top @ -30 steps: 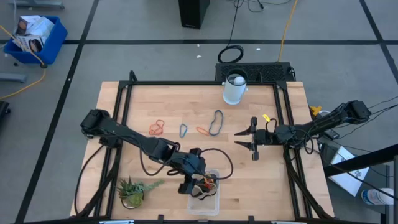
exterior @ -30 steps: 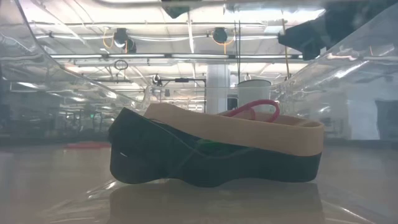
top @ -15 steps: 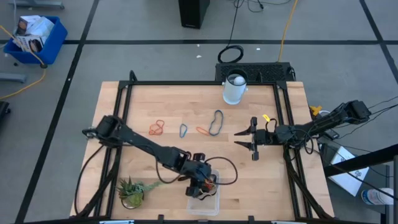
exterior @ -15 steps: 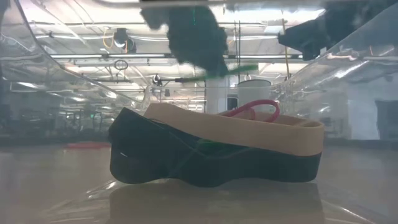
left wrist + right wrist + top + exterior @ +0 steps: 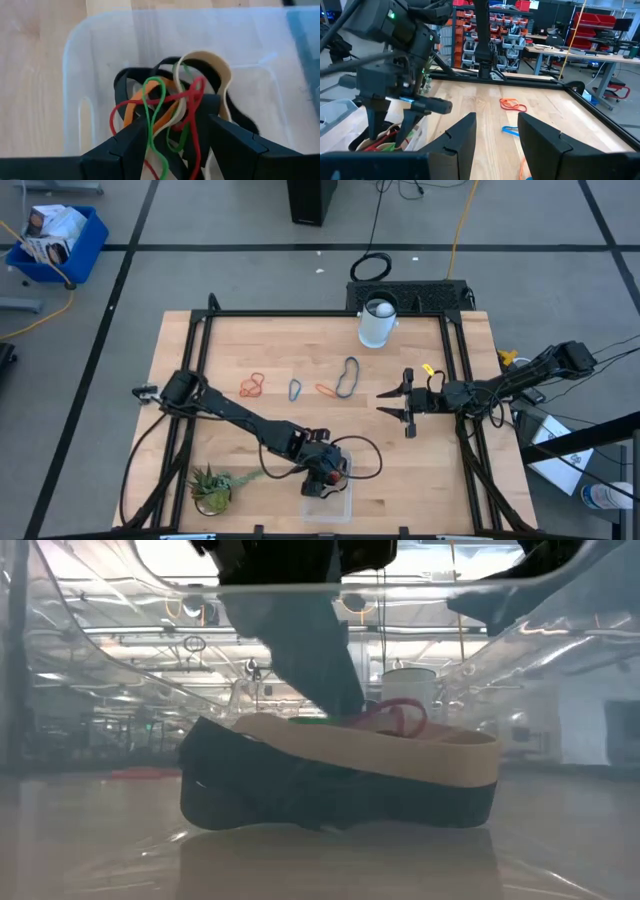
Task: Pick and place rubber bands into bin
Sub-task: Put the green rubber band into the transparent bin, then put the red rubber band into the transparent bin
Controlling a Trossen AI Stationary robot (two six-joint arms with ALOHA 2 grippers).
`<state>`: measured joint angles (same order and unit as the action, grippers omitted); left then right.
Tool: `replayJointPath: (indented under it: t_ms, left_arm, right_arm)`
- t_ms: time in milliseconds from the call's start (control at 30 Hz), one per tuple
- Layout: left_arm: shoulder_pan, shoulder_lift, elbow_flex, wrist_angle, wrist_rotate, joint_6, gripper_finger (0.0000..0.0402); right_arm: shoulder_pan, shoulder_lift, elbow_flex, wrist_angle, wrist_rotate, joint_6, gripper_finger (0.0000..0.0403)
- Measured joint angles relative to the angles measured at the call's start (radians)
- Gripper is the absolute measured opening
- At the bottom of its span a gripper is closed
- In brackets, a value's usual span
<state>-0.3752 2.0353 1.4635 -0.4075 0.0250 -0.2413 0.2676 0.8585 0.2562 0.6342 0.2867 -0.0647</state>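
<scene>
The clear bin [image 5: 330,502] sits at the table's near edge and holds a heap of rubber bands [image 5: 165,95]: black, tan, red, orange and green. My left gripper [image 5: 176,120] is down inside the bin, open, its fingers on either side of a green band [image 5: 149,107] and a red one. More bands lie flat on the far half of the table: an orange-red one [image 5: 251,386], a blue-grey one [image 5: 295,390], an orange one [image 5: 325,390] and a dark one [image 5: 347,377]. My right gripper [image 5: 385,402] hovers open at the table's right. My left gripper comes from above, slanting down into the bin. One fingertip [image 5: 345,700] reaches the top of the heap beside the green band [image 5: 310,721]. The green band runs along that finger's inner edge [image 5: 146,131]; whether it hangs on the finger, I cannot tell.
A white cup [image 5: 377,323] stands at the table's far edge. A small green plant [image 5: 213,485] lies near the front left corner, left of the bin. A cable [image 5: 365,455] loops from the left arm beside the bin. Bare wood lies between the bin and the right gripper.
My left gripper has come down from above the bin into it, tipping a little steeper, with the green band at its fingertip. The green band, in the air half a second ago, now lies on top of the heap. My right gripper has kept still.
</scene>
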Motion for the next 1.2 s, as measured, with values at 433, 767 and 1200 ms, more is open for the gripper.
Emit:
replayJointPath:
  t_ms: [433,767,1200]
  left_arm:
    - [0.001,-0.002,0.0,0.017,0.0,0.049,0.0212]
    - [0.002,-0.072,0.0,0.018,0.004,0.035,0.0212]
    - [0.051,-0.369,0.0,0.015,-0.008,0.022,0.0212]
  right_arm:
    - [0.0,0.0,0.0,-0.043,0.0,-0.001,0.0139]
    - [0.0,0.0,0.0,-0.042,0.0,-0.002,0.0139]
    - [0.0,0.0,0.0,-0.037,0.0,0.023,0.0139]
